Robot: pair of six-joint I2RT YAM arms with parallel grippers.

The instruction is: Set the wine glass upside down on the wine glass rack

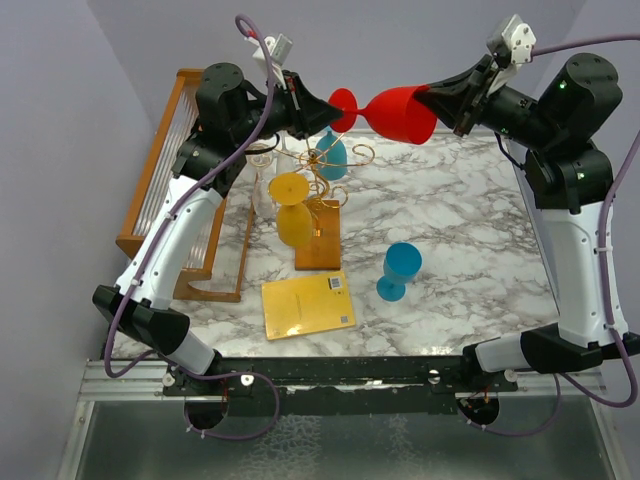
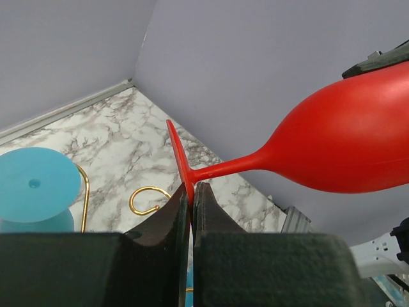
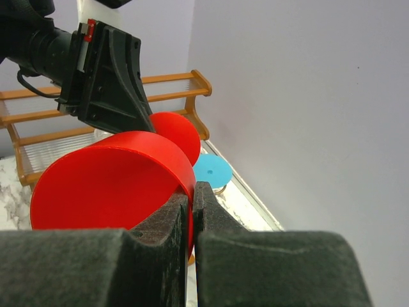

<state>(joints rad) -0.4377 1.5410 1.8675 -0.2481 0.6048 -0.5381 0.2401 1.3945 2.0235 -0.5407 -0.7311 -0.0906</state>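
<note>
Clearly, the wine glass (image 1: 400, 112) is of plain red, not see-through, with a round bowl, a thin stem and a flat round foot; it lies horizontal in the air over the far part of the marble table (image 1: 470, 250), foot to the left and mouth to the right; the left gripper (image 1: 335, 113) is closed narrow on the edge of the foot, and the right gripper (image 1: 432, 98) is closed narrow on the rim of the bowl, so both hold the same glass; the wine glass rack (image 1: 322, 240), thin gold wire on a brown wooden base, stands below it and a little nearer, left of the middle; I count one red glass, two blue ones, one yellow one, one clear one; one blue glass, the yellow glass and the clear glass hang on the rack, the other blue glass (image 1: 398, 270) is on the table to the right of it; one yellow card (image 1: 308, 305) lies near the base; one large wooden frame (image 1: 165, 180) stands at the left.
</note>
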